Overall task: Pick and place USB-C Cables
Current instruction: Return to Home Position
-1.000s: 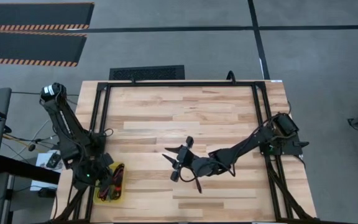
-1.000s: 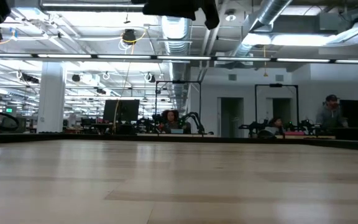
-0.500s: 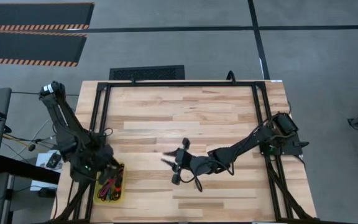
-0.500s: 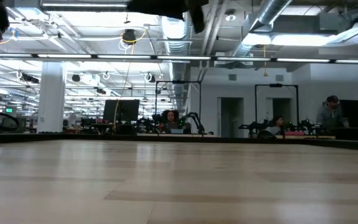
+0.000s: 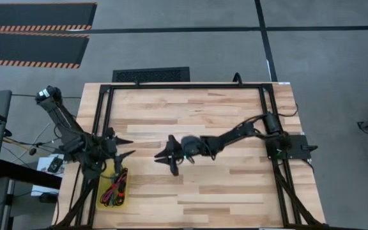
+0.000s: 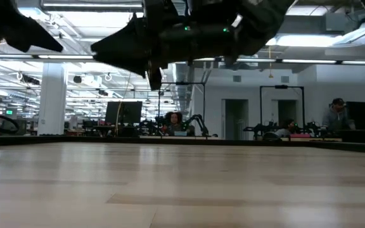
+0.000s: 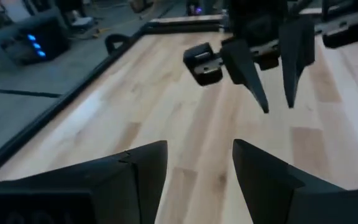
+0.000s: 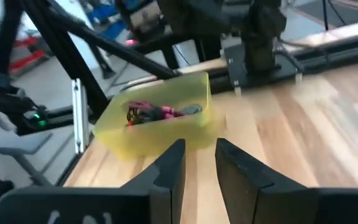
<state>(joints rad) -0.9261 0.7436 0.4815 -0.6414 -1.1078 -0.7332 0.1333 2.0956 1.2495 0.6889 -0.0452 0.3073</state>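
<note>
The USB-C cables [image 5: 115, 190] lie bundled in a small yellow bin [image 5: 124, 199] at the table's near left corner; red, black and magenta strands show. In the right wrist view the yellow bin [image 8: 166, 140] holds the magenta cable [image 8: 154, 114]. My left gripper [image 5: 128, 147] hovers open just beyond the bin, fingers pointing toward the table's right; it is empty in its wrist view [image 7: 199, 144]. My right gripper [image 5: 165, 163] hangs open and empty near the table's middle, pointing left toward the bin [image 8: 199, 142].
The wooden table [image 5: 235, 108] is framed by black rails [image 5: 184, 86]. The two grippers face each other a short way apart; the right one [image 7: 272, 81] shows ahead in the left wrist view. Bare wood lies on the far and right sides.
My left gripper has risen from over the yellow bin and swung toward the far edge and the table's right, empty. My right gripper has moved toward the table's left and slightly toward the far edge, its arm stretching out; both now show at the top of the low view.
</note>
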